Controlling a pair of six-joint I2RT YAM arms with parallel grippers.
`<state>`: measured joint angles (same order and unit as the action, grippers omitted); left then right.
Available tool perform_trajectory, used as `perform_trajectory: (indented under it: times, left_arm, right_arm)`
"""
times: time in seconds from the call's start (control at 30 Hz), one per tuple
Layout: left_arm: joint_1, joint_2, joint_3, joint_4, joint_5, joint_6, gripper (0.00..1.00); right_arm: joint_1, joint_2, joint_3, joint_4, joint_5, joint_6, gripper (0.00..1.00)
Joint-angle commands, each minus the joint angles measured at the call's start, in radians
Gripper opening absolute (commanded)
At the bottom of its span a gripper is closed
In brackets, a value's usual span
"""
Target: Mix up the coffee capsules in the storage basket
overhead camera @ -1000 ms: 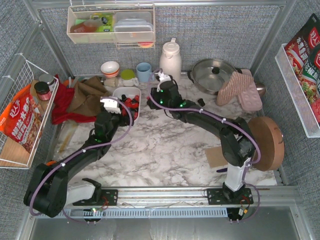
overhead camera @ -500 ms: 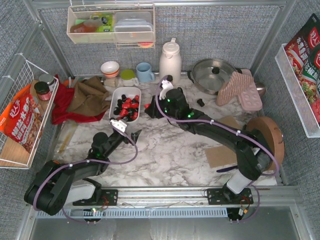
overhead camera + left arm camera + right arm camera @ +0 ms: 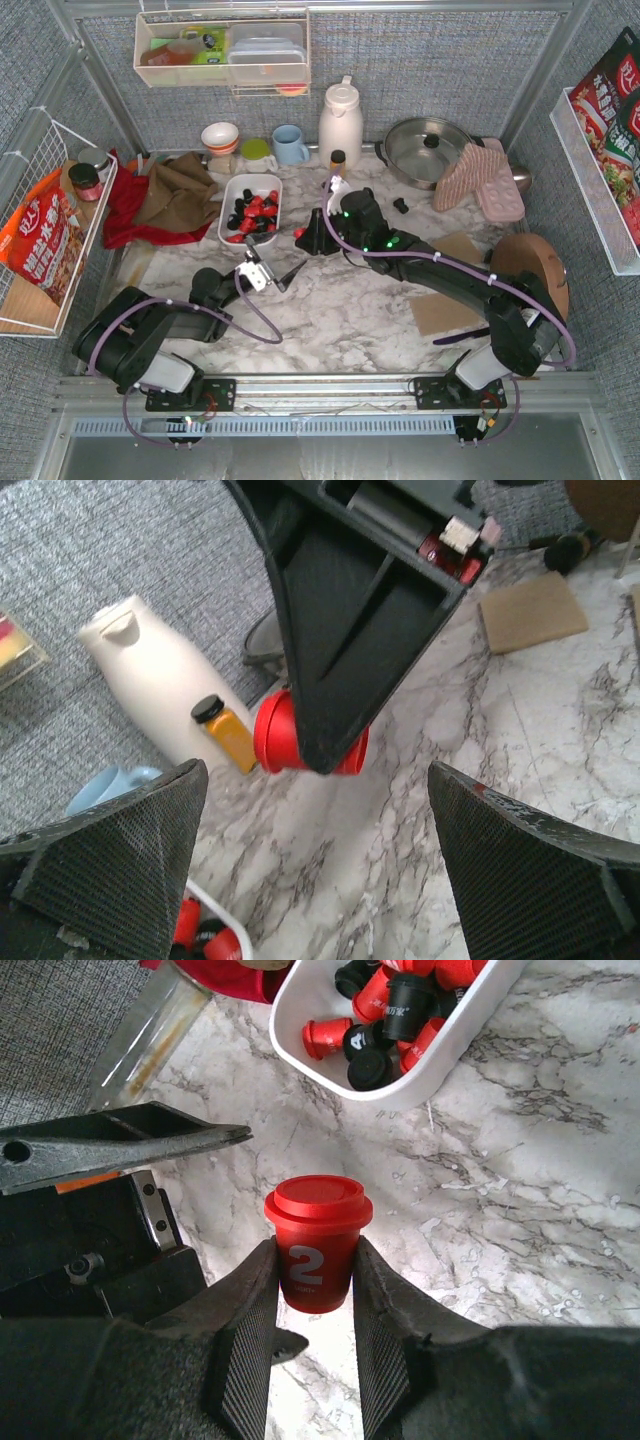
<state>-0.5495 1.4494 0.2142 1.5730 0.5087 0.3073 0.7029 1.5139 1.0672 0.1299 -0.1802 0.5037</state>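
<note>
White shallow rectangular basket (image 3: 224, 215) of red and black capsules (image 3: 255, 212) sits at eleven o'clock. Left jaws spread, empty. Right jaws pinch one glossy red capsule (image 3: 318, 1228) at the basket's four o'clock; released early, it lands outside.

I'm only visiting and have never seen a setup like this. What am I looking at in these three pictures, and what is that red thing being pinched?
These are two robot arms bolted at the near edge of a marble table. The wide picture looks down from above. The other two come from a small camera on each arm's wrist. On the table sits a white basket of red and black coffee capsules, with a jug, a blue mug and a pan behind. The right pincer grips one red capsule marked 2, just outside the basket. The left pincer is wide open and holds nothing.
</note>
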Motion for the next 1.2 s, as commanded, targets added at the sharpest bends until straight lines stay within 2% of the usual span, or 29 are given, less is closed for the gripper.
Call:
perform_trajectory:
  times: [0.0, 0.27, 0.47, 0.6, 0.67, 0.73, 0.87, 0.97, 1.03, 1.17]
  left_arm:
    - [-0.017, 0.019, 0.027, 0.065, 0.024, 0.040, 0.99]
    - [-0.030, 0.056, 0.056, 0.059, -0.005, 0.058, 0.98]
    - [-0.033, 0.066, 0.075, 0.035, 0.009, 0.060, 0.66]
    - [-0.032, 0.064, 0.083, 0.007, 0.033, 0.061, 0.54]
    - [-0.032, 0.061, 0.083, -0.001, 0.031, 0.059, 0.45]
    - [-0.032, 0.059, 0.081, -0.002, -0.003, 0.053, 0.40]
    - [-0.033, 0.055, 0.100, -0.067, -0.154, 0.026, 0.37]
    - [-0.028, 0.057, 0.132, -0.151, -0.276, -0.010, 0.37]
    - [-0.014, 0.060, 0.156, -0.199, -0.337, -0.049, 0.39]
    - [0.053, 0.065, 0.235, -0.365, -0.473, -0.218, 0.40]
  right_arm:
    - [0.005, -0.001, -0.005, 0.008, -0.036, 0.023, 0.23]
    - [0.009, 0.004, -0.001, -0.001, -0.074, 0.035, 0.25]
    - [0.009, 0.009, 0.020, -0.034, -0.096, 0.030, 0.27]
    - [0.009, 0.003, 0.022, -0.040, -0.092, 0.027, 0.29]
    - [0.009, -0.001, 0.023, -0.044, -0.082, 0.022, 0.32]
    - [0.006, -0.008, 0.025, -0.053, -0.062, 0.004, 0.41]
    - [-0.023, -0.040, 0.032, -0.062, 0.021, -0.044, 0.60]
    - [-0.069, -0.060, 0.039, -0.070, 0.136, -0.079, 0.67]
    - [-0.115, -0.056, 0.052, -0.094, 0.210, -0.104, 0.69]
    - [-0.228, 0.017, 0.110, -0.169, 0.405, -0.193, 0.69]
